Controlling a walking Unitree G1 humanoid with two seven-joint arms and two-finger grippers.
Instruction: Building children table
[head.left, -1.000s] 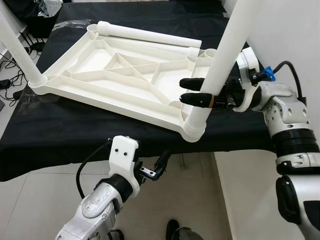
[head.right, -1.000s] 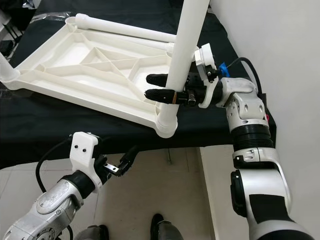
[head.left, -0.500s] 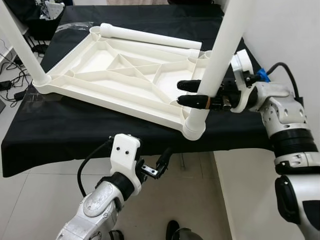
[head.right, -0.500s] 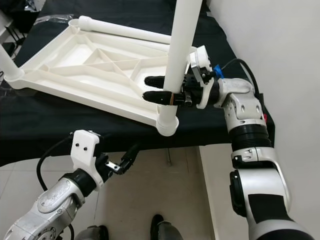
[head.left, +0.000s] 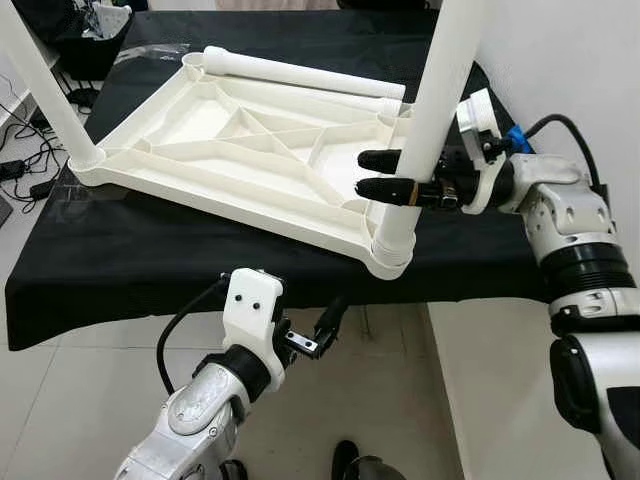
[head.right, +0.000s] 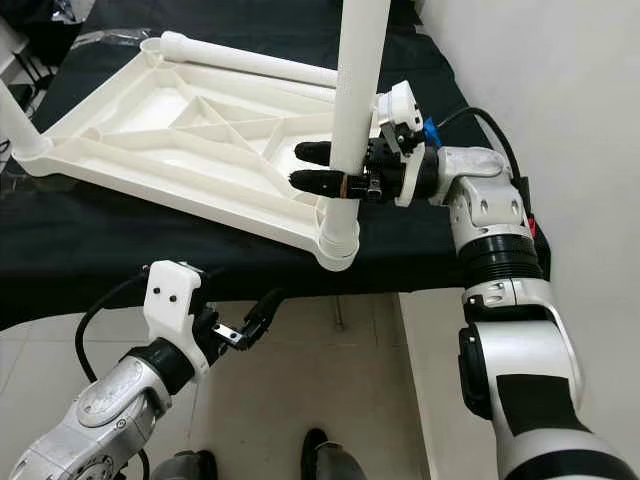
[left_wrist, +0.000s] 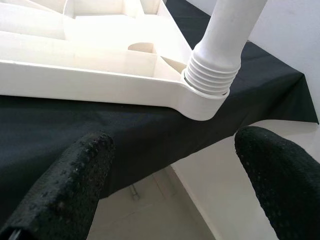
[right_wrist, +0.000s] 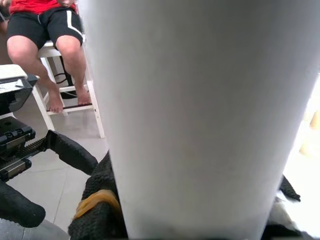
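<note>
Right hand (head.left: 382, 174) clamped on upright leg (head.left: 428, 110) in tabletop (head.left: 240, 150) corner socket at desk (head.left: 120, 270) edge, left hand (head.left: 330, 322) apart below; cross-threading or tabletop sliding off risk.

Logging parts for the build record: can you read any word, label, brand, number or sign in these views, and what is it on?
None: no readable text in any view.
The white tabletop, upside down on the black cloth, is plain moulded plastic.
The white leg held by the right gripper is unmarked.
The left gripper housing bears no label.
</note>
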